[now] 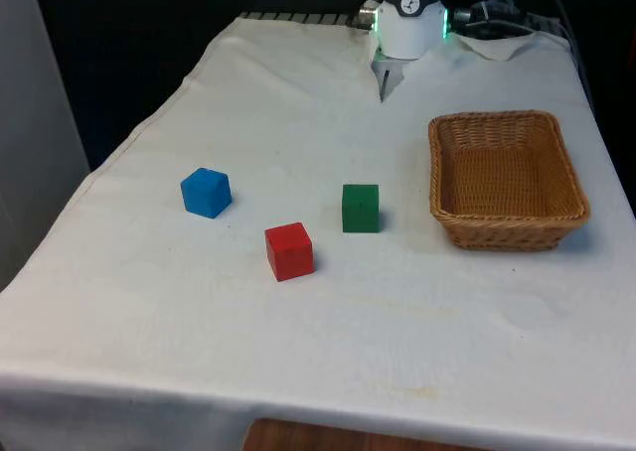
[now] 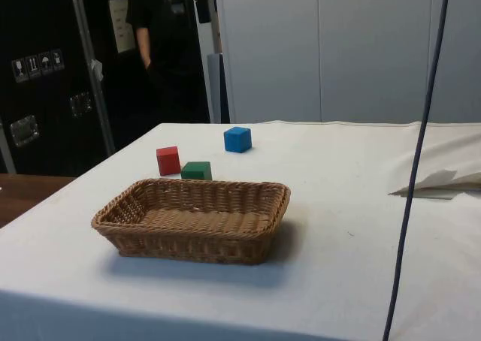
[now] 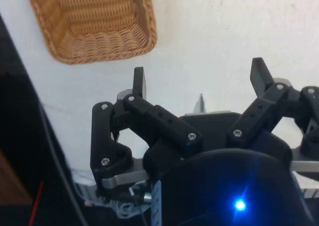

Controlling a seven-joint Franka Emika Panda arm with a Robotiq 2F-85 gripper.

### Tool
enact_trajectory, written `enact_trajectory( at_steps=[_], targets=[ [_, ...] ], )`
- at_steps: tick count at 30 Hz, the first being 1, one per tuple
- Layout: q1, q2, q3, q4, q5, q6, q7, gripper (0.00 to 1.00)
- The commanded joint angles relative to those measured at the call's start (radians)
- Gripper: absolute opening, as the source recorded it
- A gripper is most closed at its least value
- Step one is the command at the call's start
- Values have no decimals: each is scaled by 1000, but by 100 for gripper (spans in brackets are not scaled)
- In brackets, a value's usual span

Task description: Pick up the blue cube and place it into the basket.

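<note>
— While the pincer (image 3: 199,81) hangs over bare white cloth at the counter's far end, where does the blue cube (image 1: 206,192) sit?

— On the cloth, toward the counter's edge on the front view's left, roughly midway along its length and well apart from the basket (image 1: 506,179). Nothing touches it.

— And the basket?

— The woven wicker basket lies by the opposite edge, on the front view's right, its long side running along that edge. Its floor is bare wicker.

— What lies between them?

— A red cube (image 1: 289,251) and a green cube (image 1: 360,208). The red one is nearest the counter's near edge, just beside the green one, which stands closer to the basket. All three cubes rest flat, each apart from the others.

— How does the pincer stand?

— Its two black fingers (image 3: 139,82) are spread wide, with nothing between them, and one end of the basket is near.

— Anyone nearby?

— A person in dark clothing (image 2: 161,48) stands beyond the counter, before the dark cabinets.
</note>
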Motion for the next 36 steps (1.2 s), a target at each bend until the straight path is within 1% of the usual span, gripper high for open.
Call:
enact_trajectory(
  at_steps=[1,2,3,9,10,11,16,18,19,20,24,25,27,28,29,34,35,36],
  targets=[
    [0,0,0,-3,-7,7,4,100],
    [2,-4,1,-14,-28,30,18,100],
    [2,-3,0,-19,-40,40,24,100],
    [0,-1,-3,-40,-82,80,43,100],
    [0,0,-1,-34,-71,65,36,100],
    [-1,-1,-3,-43,-87,87,45,100],
    [-2,3,-12,-61,-108,122,47,100],
    [-4,7,-19,-70,-113,141,42,100],
    [-1,6,-23,-72,-109,136,41,100],
    [-5,10,-27,-79,-115,160,37,100],
    [-6,21,-46,-92,-112,194,21,100],
    [-6,28,-56,-96,-112,211,12,100],
    [-6,35,-66,-102,-111,227,4,100],
    [-2,32,-63,-95,-110,206,11,100],
    [-7,38,-71,-105,-110,236,0,100],
    [-9,55,-98,-121,-108,280,-24,100],
    [-11,62,-110,-127,-106,298,-35,100],
    [-11,65,-116,-131,-106,306,-40,100]
  ],
)
